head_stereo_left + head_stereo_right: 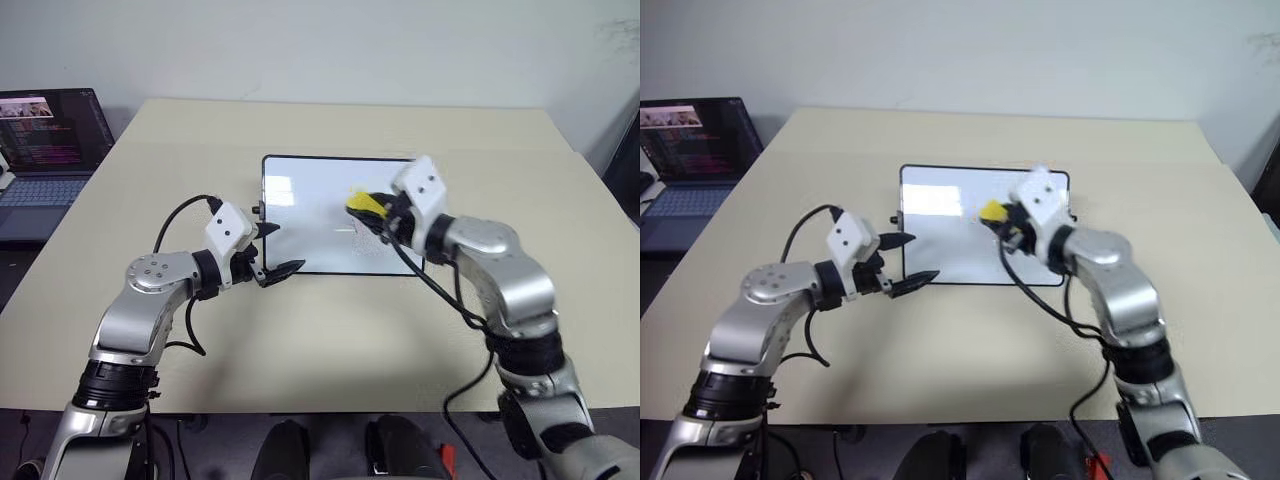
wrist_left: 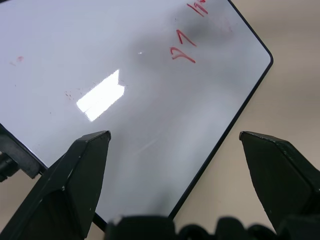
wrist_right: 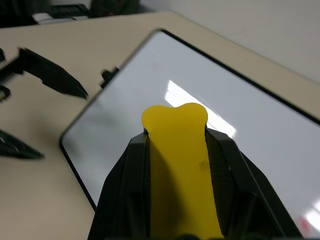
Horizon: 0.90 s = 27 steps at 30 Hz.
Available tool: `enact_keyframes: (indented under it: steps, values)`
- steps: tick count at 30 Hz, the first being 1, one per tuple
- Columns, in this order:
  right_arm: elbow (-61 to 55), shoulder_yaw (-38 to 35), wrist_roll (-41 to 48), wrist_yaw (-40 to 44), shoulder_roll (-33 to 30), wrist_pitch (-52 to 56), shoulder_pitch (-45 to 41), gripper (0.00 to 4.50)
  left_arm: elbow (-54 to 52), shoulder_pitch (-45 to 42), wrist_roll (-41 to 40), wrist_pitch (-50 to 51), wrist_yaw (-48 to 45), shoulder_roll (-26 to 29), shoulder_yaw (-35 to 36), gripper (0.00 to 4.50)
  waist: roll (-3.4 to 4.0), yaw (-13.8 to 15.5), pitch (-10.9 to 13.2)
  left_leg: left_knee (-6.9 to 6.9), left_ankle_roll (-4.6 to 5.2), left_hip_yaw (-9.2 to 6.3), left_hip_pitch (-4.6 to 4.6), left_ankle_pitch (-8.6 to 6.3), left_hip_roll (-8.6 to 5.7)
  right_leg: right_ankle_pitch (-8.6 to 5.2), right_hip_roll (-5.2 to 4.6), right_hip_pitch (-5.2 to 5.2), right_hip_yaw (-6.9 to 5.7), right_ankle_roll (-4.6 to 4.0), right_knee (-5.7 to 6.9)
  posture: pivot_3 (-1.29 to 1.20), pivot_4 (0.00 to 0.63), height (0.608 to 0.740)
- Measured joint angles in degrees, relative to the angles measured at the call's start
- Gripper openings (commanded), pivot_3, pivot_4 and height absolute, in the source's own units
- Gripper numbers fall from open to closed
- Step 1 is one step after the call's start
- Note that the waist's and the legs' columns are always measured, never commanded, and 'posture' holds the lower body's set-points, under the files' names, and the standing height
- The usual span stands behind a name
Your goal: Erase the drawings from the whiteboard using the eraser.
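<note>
- Right claw point(image 1: 372, 212) clamped on yellow eraser point(image 1: 362, 203), mid-frame over whiteboard point(image 1: 300, 215).
- Left claw point(image 1: 277, 250) spread, empty, at board's left edge.
- Red drawings point(image 2: 182, 52) unerased; risks board sliding on table point(image 1: 330, 340) if unbraced.

The setting looks like an office or a small robotics lab. A wide beige table point(image 1: 330, 330) stands against a plain pale wall point(image 1: 330, 45), bare of decoration. Well off to the left hand's point(image 1: 272, 250) outer side, an open laptop point(image 1: 45, 150) shows lines of coloured text on a dark screen, like code or a terminal. A small whiteboard point(image 1: 305, 215) lies flat on the table.
</note>
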Motion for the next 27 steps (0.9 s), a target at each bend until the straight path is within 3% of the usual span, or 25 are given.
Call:
enact_keyframes:
  steps: [6, 13, 20, 27]
  values:
    - [-7.3, -0.3, 0.6, -3.2, -3.3, 2.0, 8.9, 1.20, 2.0, -0.6, 0.0, -0.2, -1.3, 0.1, -0.2, 4.50, 0.00, -0.4, 0.0, 0.00, 0.00, 0.02, 0.09, 0.00, 0.05, 0.00, 0.21, 0.00, 0.05, 0.01, 0.06, 0.00, 0.150, 0.740]
    - [-9.0, 6.9, -1.3, -8.0, -2.9, 1.2, 13.4, 1.20, 4.9, -3.4, 0.1, -1.0, -2.6, -0.6, -1.2, 4.50, -0.01, -0.3, 0.0, 0.02, 0.00, 0.04, 0.07, 0.00, 0.04, -0.01, 0.45, 0.02, 0.09, 0.02, 0.04, 0.00, 0.150, 0.740]
    - [-3.9, 10.5, -2.1, -10.2, -0.2, -1.0, 7.8, 1.20, 6.9, -3.0, 0.4, -2.0, -3.8, -0.7, -2.2, 4.50, -0.01, -0.3, 0.0, 0.03, 0.00, 0.00, 0.07, 0.01, 0.06, -0.01, 0.46, 0.01, 0.06, 0.01, 0.05, 0.00, 0.150, 0.740]
    - [8.7, 11.1, -3.2, -10.0, 0.7, -5.8, -0.8, 1.20, 6.5, -2.1, 0.5, -2.2, -4.4, -0.1, -2.2, 4.50, -0.01, -0.2, 0.0, 0.03, 0.00, 0.04, 0.06, 0.01, 0.05, 0.00, 0.43, 0.01, 0.07, 0.01, 0.03, 0.00, 0.150, 0.740]
